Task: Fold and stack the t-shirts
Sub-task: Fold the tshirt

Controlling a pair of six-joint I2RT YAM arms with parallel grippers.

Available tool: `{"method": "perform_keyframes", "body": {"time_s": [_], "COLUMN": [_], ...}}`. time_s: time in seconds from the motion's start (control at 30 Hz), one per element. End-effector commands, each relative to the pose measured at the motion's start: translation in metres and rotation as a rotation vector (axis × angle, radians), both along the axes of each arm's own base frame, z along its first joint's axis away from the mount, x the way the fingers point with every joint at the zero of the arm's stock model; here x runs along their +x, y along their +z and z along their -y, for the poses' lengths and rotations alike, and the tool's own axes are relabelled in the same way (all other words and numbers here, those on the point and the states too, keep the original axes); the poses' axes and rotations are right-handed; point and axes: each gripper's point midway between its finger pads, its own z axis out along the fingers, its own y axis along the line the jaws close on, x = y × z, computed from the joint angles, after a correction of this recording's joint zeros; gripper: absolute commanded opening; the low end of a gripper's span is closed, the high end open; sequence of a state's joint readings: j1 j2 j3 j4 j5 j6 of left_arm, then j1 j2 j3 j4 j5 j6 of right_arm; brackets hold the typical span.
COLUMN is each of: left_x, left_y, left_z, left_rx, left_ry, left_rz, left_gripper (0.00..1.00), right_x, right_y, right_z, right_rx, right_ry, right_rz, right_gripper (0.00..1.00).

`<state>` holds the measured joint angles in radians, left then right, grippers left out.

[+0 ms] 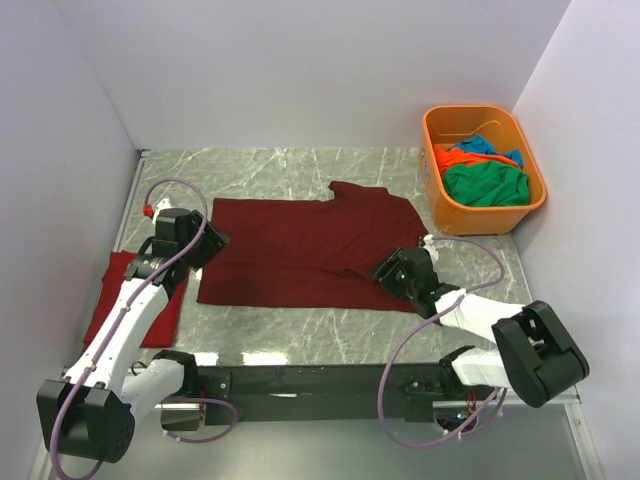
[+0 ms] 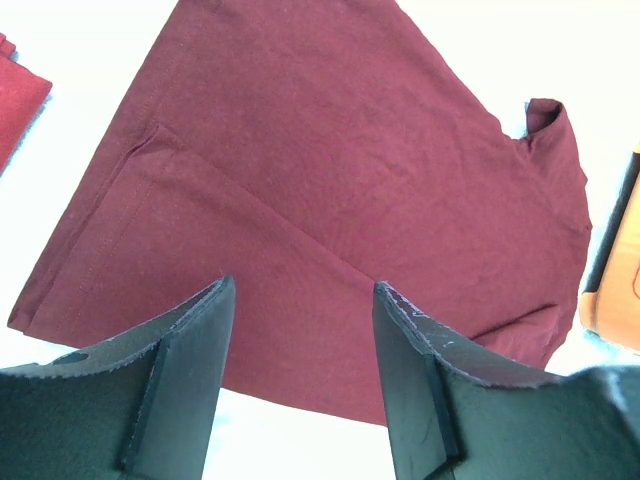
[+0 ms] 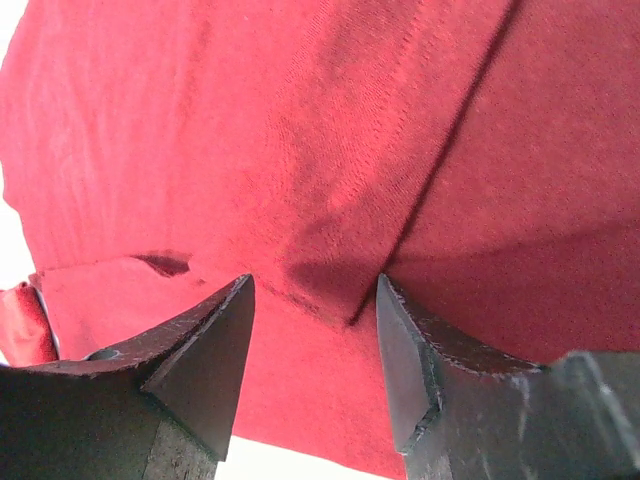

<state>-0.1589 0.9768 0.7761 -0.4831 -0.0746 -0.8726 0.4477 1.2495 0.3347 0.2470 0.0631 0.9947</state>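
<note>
**Maroon t-shirt (image 1: 300, 250) spread flat mid-table, both sets of fingers apart and gripping nothing.**
I judge it light, limp and likely to sag wherever it isn't held, so I'd pinch the hem or corners at both ends together. My left fingers (image 2: 190, 380) hang apart over its left edge. My right fingers (image 3: 215, 360) straddle a raised crease near its right near corner. The marble table (image 1: 300, 335) looks smooth. A folded red shirt (image 1: 165, 315) lies left, the orange tub (image 1: 480, 222) far right, with walls close by.
</note>
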Motion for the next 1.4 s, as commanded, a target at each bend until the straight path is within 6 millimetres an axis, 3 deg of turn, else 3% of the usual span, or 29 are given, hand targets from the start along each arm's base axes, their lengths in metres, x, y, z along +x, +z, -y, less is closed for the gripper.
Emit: {"method": "perform_keyframes", "body": {"time_s": [0.0,0.33,0.57,0.63,0.8,1.0,1.17,1.27,1.37], "left_x": [0.006,0.007,0.007,0.007,0.007,0.007,0.007,0.006,0.006], "left_y": [0.018,0.030,0.033,0.035,0.039,0.036,0.036,0.034,0.032], "left_z": [0.003,0.003,0.003,0.004,0.003,0.003,0.002,0.002,0.003], "left_rx": [0.003,0.003,0.001,0.000,0.002,0.000,0.010,0.008,0.004], "left_ry": [-0.020,-0.026,-0.027,-0.029,-0.026,-0.025,-0.025,-0.027,-0.029], "left_rz": [0.058,0.078,0.083,0.086,0.096,0.088,0.088,0.087,0.084], "left_gripper": [0.62,0.61,0.61,0.61,0.61,0.61,0.61,0.61,0.61], "right_x": [0.023,0.049,0.066,0.070,0.081,0.093,0.084,0.060,0.045], "right_y": [0.021,0.034,0.030,0.029,0.030,0.028,0.035,0.041,0.034], "right_z": [-0.009,-0.022,-0.034,-0.035,-0.038,-0.043,-0.029,-0.016,-0.005], "right_rx": [0.010,0.003,0.009,0.000,-0.033,-0.087,-0.119,-0.092,-0.103], "right_ry": [-0.010,0.005,0.024,0.023,0.031,0.058,0.014,-0.007,-0.022], "right_rz": [0.070,0.090,0.077,0.074,0.071,0.053,0.060,0.066,0.038], "right_gripper": [0.59,0.59,0.57,0.53,0.29,0.28,0.26,0.26,0.27]}}
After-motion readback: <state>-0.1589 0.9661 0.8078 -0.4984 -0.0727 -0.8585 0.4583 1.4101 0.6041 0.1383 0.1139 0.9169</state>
